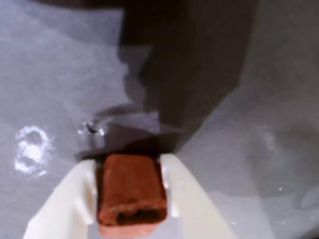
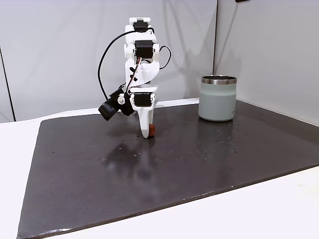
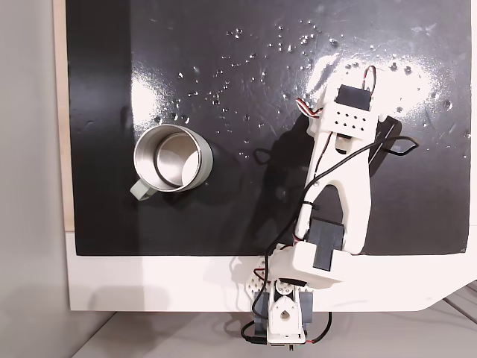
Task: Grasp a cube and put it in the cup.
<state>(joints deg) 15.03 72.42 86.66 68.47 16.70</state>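
In the wrist view the reddish-brown cube (image 1: 130,194) sits between the two white fingers of my gripper (image 1: 128,162), and both fingers press its sides. In a fixed view from the side the gripper (image 2: 148,132) points straight down at the dark mat, with the cube (image 2: 152,130) at its tip, at or just above the surface. The cup (image 2: 218,98), pale grey-green with a steel rim, stands upright well to the right of the gripper. In a fixed view from above the cup (image 3: 173,156) is open and empty, left of the arm (image 3: 344,171), which hides the cube.
The dark glossy mat (image 2: 209,154) lies on a white table (image 2: 279,209). Between gripper and cup the mat is bare. A black cable (image 2: 103,59) loops beside the arm. The arm's base (image 3: 287,313) stands off the mat's near edge.
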